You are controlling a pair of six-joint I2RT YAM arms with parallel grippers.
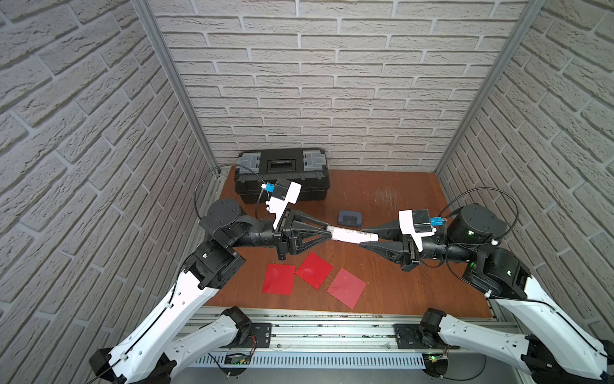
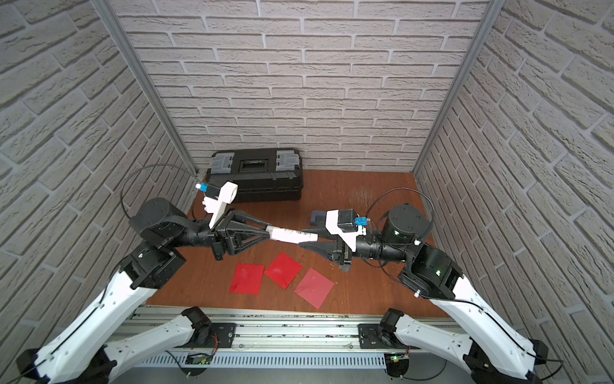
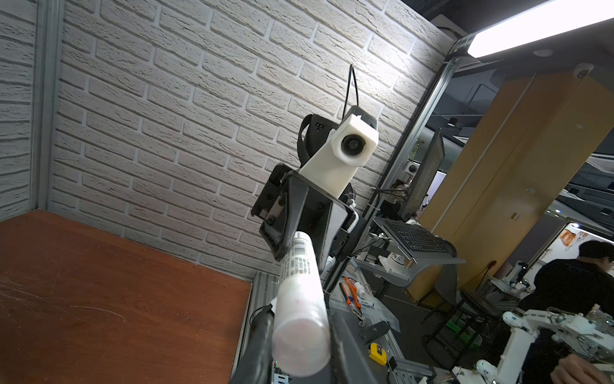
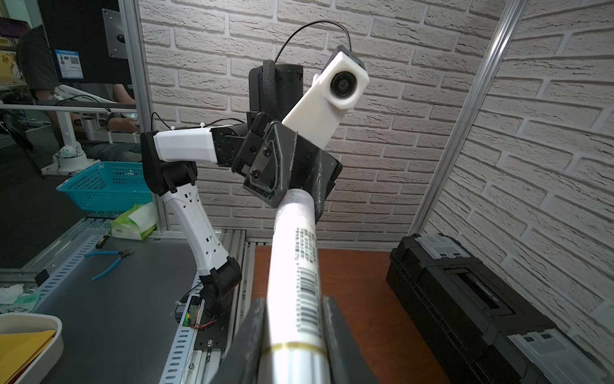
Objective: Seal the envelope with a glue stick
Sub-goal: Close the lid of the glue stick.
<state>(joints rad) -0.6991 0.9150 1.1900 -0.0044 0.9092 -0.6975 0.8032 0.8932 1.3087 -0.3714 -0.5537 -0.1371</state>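
Stretching horizontally toward each other, left end effector (image 1: 329, 232) and right end effector (image 1: 363, 237) both clasp the glue stick (image 1: 351, 234).

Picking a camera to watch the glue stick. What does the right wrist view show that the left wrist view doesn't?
Only right wrist: the gold ring on the glue stick, and the black toolbox. Only left wrist: a keyboard outside the cell. Both: the glue stick clamped between the left gripper and right gripper, and the wooden table.
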